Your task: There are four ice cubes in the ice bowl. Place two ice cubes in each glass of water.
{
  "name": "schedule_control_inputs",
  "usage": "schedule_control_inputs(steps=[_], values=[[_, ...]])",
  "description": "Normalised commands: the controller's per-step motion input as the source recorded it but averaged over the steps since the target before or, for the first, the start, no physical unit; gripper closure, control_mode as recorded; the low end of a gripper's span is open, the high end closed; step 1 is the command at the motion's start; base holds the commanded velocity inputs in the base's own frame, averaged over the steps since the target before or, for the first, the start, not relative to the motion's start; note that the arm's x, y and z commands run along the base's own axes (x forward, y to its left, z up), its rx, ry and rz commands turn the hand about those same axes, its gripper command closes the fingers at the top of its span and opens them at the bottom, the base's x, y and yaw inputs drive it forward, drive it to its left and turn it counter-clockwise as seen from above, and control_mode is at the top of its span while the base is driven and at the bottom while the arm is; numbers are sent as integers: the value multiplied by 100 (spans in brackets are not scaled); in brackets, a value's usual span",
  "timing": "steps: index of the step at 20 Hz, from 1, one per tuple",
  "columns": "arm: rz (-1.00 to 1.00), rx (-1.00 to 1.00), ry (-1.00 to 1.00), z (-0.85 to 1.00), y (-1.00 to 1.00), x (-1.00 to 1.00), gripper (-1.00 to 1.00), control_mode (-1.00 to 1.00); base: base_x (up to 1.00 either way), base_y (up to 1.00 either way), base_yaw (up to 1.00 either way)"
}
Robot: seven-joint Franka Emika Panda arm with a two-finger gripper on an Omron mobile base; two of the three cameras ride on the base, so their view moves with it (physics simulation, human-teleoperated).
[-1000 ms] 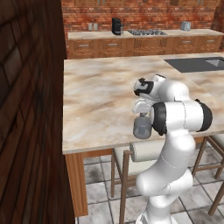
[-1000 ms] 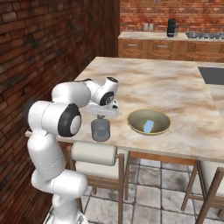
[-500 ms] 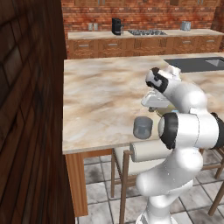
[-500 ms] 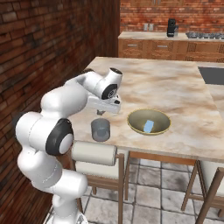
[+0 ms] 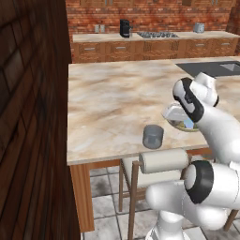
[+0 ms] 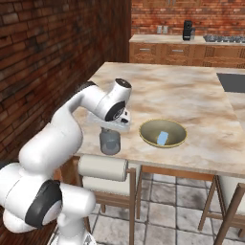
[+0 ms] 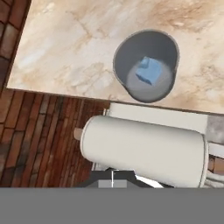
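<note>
Stool (image 7: 144, 148): nearest to me, a white padded backrest roll sits just below the counter edge, directly under my hand; it also shows in the left base view (image 5: 164, 160).
Glass (image 7: 146, 65): one grey-blue tumbler stands upright on the marble close to the counter's near edge, seen from above in my hand view; it also shows at (image 6: 110, 141) and (image 5: 153, 136).
Glass contents: one pale blue ice cube (image 7: 149, 71) lies at the bottom of it, roughly central; whether a second cube is under it, I cannot tell.
My gripper (image 6: 114, 125): raised over the backrest roll, short of the tumbler, fingers pressed together with nothing pinched between them; the fingertips themselves are hard to make out against my white wrist.
Ice bowl (image 6: 162, 132): just beside the glass on the counter, apart from it, olive-yellow inside with a thin golden rim.
Bowl contents: a pale blue ice piece (image 6: 162, 138) rests near the bowl's near wall; too small to count as one cube or more.
Hidden: in the left base view my forearm covers most of the bowl, leaving a sliver of rim (image 5: 185, 126).
Counter (image 5: 112, 103): marble top running back to a dark sink (image 5: 211, 68), cut off at the right edge.
Far wall: brick, with wooden cabinets and a dark coffee machine (image 6: 188, 29).
</note>
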Motion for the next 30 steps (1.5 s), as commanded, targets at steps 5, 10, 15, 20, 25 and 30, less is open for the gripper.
schedule_control_inputs(steps=[5, 10, 15, 20, 25, 30], values=[[-14, -1, -8, 0, 0, -98, 100, -100, 0, 0, 0], [-9, -1, -2, 0, 0, -63, -100, -100, 0, 0, 0], [-9, -1, 0, 0, 12, -10, -100, -100, 0, 0, 0], [-8, -2, 1, 0, 10, 0, -100, -100, 0, 0, 0], [0, -1, 4, 0, 2, 0, -100, -100, 0, 0, 0], [0, -14, 7, -2, 29, 0, -100, -100, 0, 0, 0]])
